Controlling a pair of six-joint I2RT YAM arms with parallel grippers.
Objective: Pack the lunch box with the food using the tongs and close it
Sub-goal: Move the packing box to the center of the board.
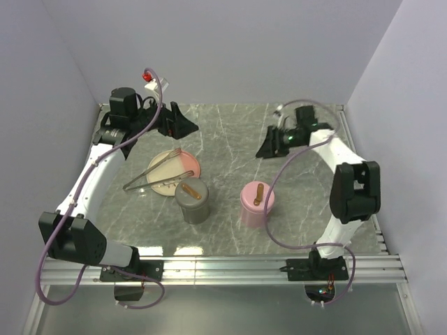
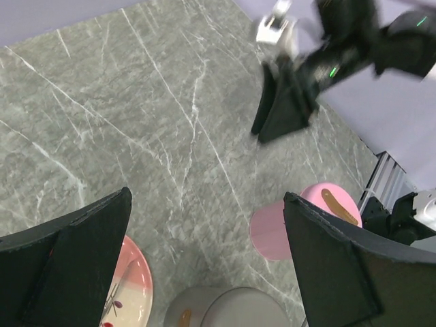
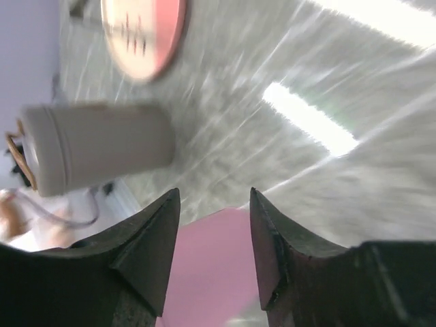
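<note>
Pale walls enclose a grey marbled worktop (image 1: 230,132), and both arms reach toward its far side, away from the things set out near the middle. The tongs (image 1: 134,184) lie untouched across a pink plate (image 1: 188,165), their joined end on the worktop off the plate's left edge and the two slim arms splayed over it. A few small dark-red pieces of food can be made out on the plate. Just in front stand a grey canister (image 1: 193,202) and, a little apart to its right, a pink canister (image 1: 256,206), each capped by a lid with a brown strap handle. These look like the parts of the lunch box.

The left gripper (image 1: 178,124) hangs with its jaws spread wide and nothing between them. The right gripper (image 1: 271,145) has its jaws partly parted and empty, the pink canister showing beyond the gap in its blurred wrist view.

With both lids on and some food showing on the plate, packing reads as either part done or not begun; the frames do not settle which. If it is unstarted, the next move calls for lifting a lid by its strap and taking the tongs near the joined end.
</note>
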